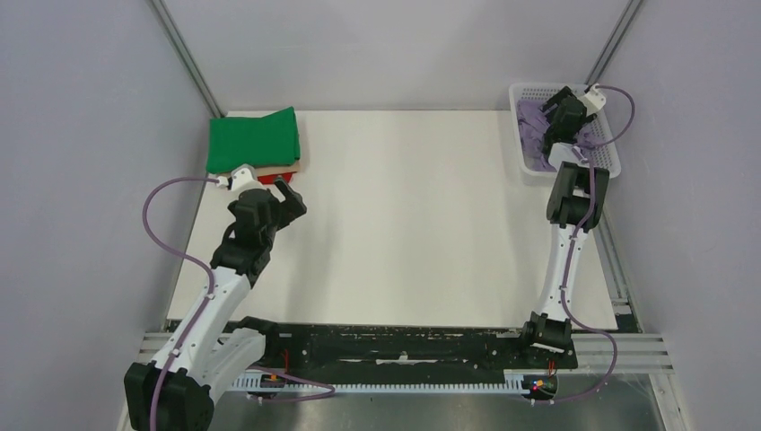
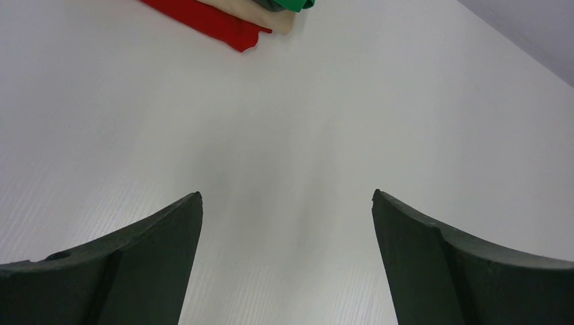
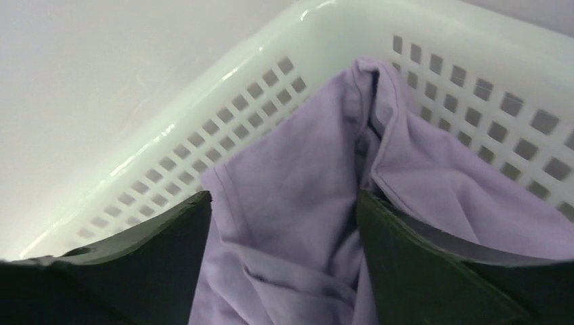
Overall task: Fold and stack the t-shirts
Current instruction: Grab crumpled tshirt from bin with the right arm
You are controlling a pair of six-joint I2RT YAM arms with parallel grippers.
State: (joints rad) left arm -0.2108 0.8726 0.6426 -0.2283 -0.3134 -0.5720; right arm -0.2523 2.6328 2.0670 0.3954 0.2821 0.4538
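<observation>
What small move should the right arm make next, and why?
Probably close the right gripper on the lavender shirt: its open jaws straddle a raised fold of the cloth inside the white basket, so the shirt seems ready to be gripped.

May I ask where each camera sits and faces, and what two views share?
Top external: above and behind the bases, looking down on the white table; left arm and right arm show whole.
Left wrist: on the left wrist, facing forward over the table toward the folded red t-shirt; open left gripper shows.
Right wrist: on the right wrist, looking into the white plastic mesh basket at the lavender t-shirt; open right gripper straddles it.
Shared: top external and right wrist both show the basket.
</observation>
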